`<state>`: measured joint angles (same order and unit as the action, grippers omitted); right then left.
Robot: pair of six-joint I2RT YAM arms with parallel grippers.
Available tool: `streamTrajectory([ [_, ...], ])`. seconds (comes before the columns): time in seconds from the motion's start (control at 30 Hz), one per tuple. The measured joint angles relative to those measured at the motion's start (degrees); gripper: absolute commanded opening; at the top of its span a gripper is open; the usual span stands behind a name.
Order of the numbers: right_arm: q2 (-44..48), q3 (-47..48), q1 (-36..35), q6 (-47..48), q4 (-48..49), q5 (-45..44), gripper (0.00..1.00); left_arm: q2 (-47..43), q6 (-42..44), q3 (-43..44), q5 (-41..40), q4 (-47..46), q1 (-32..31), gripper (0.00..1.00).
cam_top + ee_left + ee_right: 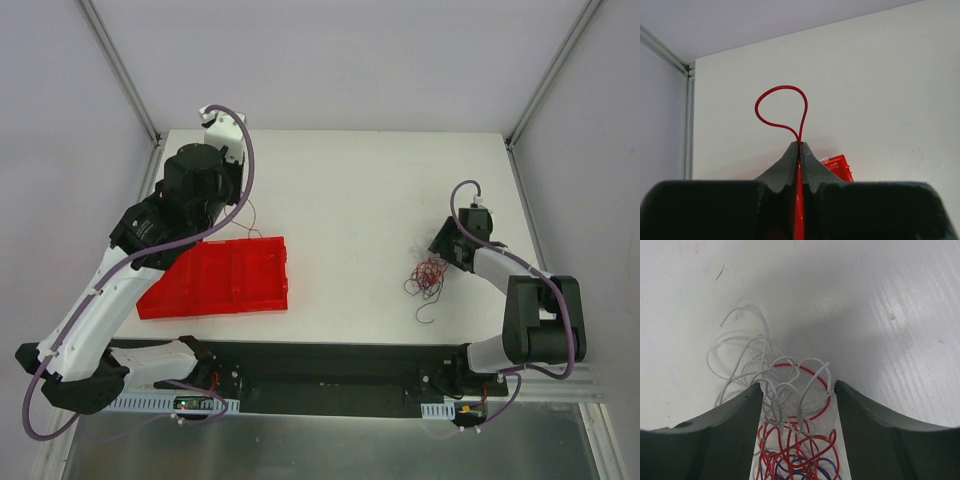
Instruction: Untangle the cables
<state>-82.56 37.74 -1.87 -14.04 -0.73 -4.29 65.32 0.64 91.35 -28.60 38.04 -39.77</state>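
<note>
Red translucent plastic tray (pixel 215 280) flat on white table (pixel 350 180), left side, close to near edge. Black rail (pixel 330 365) along the table's near edge. Metal frame posts (pixel 118 70) rising at back corners. Plain grey walls (pixel 330 60) behind.

A: Where was the loopy tangle of thin red, purple & whitish cables (pixel 425 278)?
B: Rt side of white tabletop (pixel 350 190), just by right gripper (pixel 447 262). Flat red plastic tray (pixel 225 280) lay left, thin red wire (pixel 252 215) just past it.
</note>
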Motion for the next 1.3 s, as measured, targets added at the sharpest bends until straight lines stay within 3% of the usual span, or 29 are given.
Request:
streamTrajectory([
  [0.33,-0.15,0.22,-0.33,0.09,-0.22,-0.02,0.63,-6.78,-3.56,-24.98,2.97,-10.47,0.87,0.0],
  [0.5,-0.15,0.22,-0.48,0.15,-0.22,-0.04,0.63,-9.22,-2.51,-36.26,2.29,-20.72,0.87,0.0],
  [0.73,-0.17,0.24,-0.66,0.15,-0.24,-0.22,0.63,-11.43,5.46,-50.12,0.81,-46.8,0.87,0.0],
  [0.97,-0.17,0.24,-0.72,0.17,-0.26,-0.28,0.63,-3.74,16.09,-57.35,-1.73,-68.78,0.9,0.0],
  [1.17,-0.17,0.24,-0.87,0.17,-0.28,-0.5,0.63,-1.77,17.51,-58.01,-3.89,-69.16,0.74,0.0],
  [1.3,-0.22,0.31,-0.92,0.17,-0.39,-0.63,0.63,-3.37,13.2,-57.46,-7.02,-59.8,0.72,0.0],
])
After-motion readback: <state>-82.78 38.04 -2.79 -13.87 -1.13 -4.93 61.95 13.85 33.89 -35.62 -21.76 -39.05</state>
